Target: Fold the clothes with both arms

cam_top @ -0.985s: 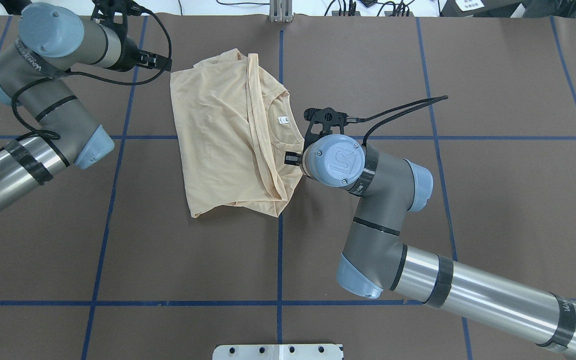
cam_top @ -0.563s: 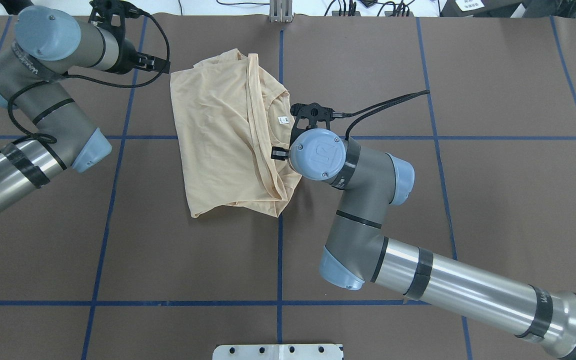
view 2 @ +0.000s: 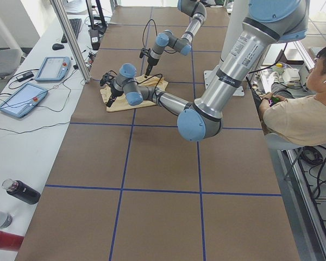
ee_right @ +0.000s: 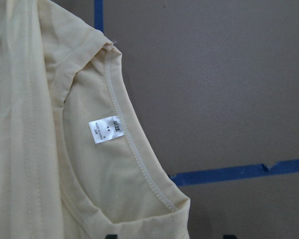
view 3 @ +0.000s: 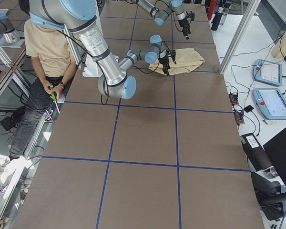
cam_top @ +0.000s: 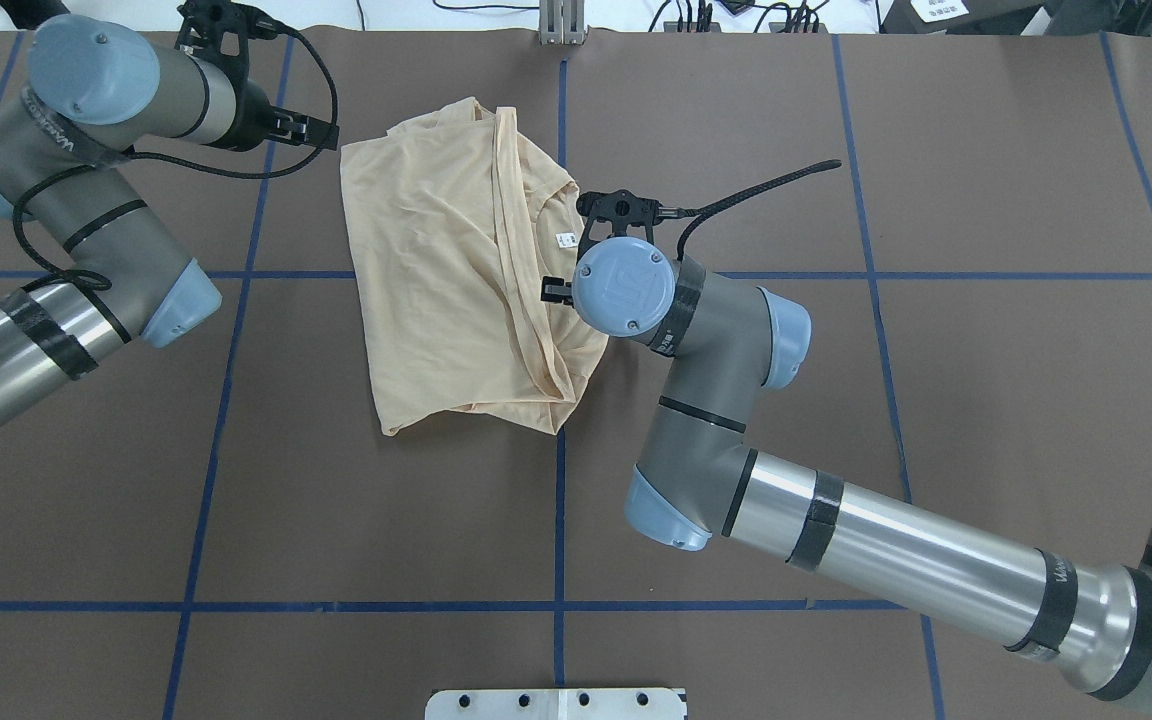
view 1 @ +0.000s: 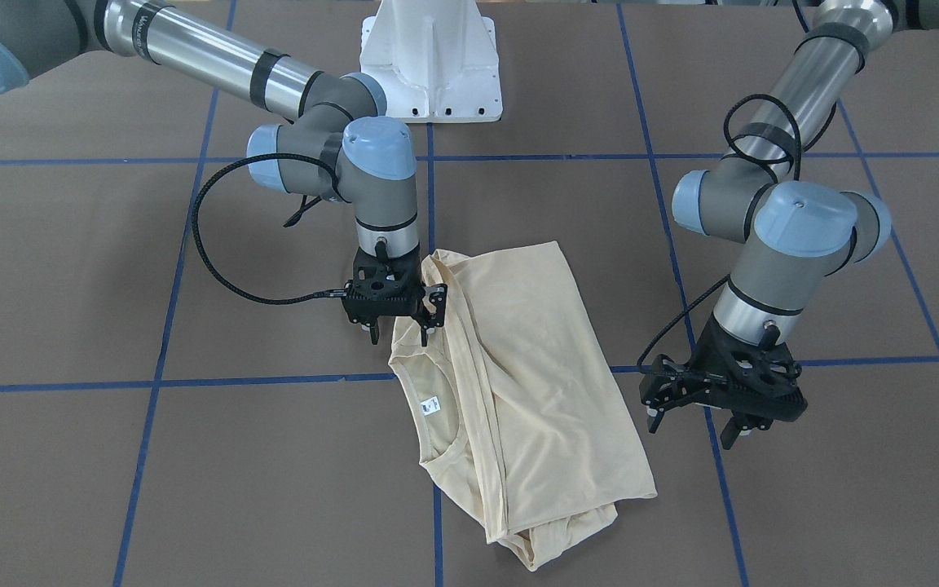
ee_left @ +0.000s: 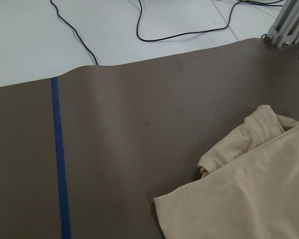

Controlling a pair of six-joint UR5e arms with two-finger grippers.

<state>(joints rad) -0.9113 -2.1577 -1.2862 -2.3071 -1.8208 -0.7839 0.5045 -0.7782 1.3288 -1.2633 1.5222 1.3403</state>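
Right gripper (view 1: 398, 330) is spread wide over the shirt (view 1: 543, 367) by its collar, holding nothing. Left gripper (view 1: 691, 432) is beside the shirt, open and empty too.

My right gripper (view 1: 398, 330) points down at a tilt, jaws spread; my left gripper (view 1: 691, 430) hangs higher, tilted, jaws spread too.

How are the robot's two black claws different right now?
The right gripper hangs over one edge of the shirt, while the left gripper hangs over bare table beside the shirt. Both grippers lean at a tilt. Both are black, both are open, and neither one holds the shirt.
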